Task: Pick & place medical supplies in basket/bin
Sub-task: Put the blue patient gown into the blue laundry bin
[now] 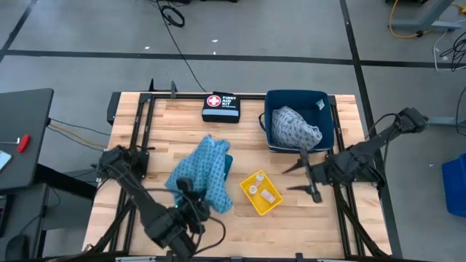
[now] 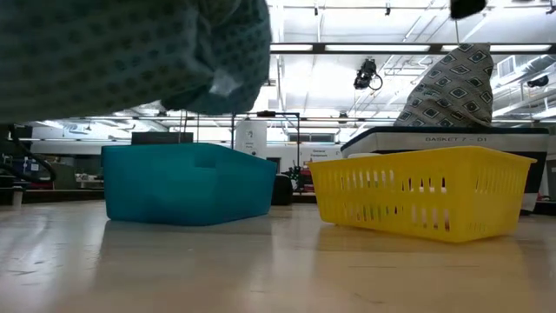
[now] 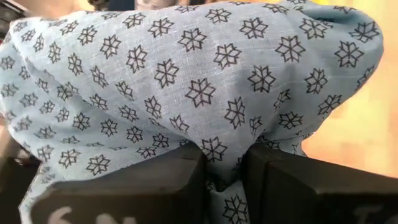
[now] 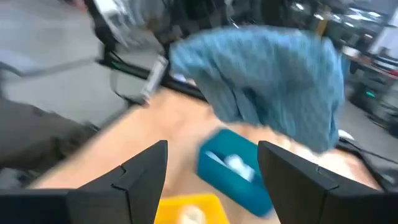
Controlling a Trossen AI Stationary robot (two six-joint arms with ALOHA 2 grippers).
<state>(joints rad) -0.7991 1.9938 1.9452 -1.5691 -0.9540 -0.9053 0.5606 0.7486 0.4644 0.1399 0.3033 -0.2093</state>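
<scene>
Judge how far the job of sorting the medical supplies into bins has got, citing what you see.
Done: one patterned cloth lies in the dark blue bin, and small items sit in the yellow basket. In hand: the left gripper is shut on the second cloth, lifted over the table. The right gripper is open, empty. Left: placing that cloth.

The light-blue star-patterned cloth (image 3: 186,81) is soft, matt woven fabric; the pale wooden desk (image 1: 306,218) looks smooth — the yellow slotted basket (image 2: 426,191) is glossy plastic.

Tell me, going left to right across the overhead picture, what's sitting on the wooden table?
Left fingers gripping the lifted blue patterned cloth → yellow basket → dark blue bin holding a second cloth → right fingers, open.
</scene>
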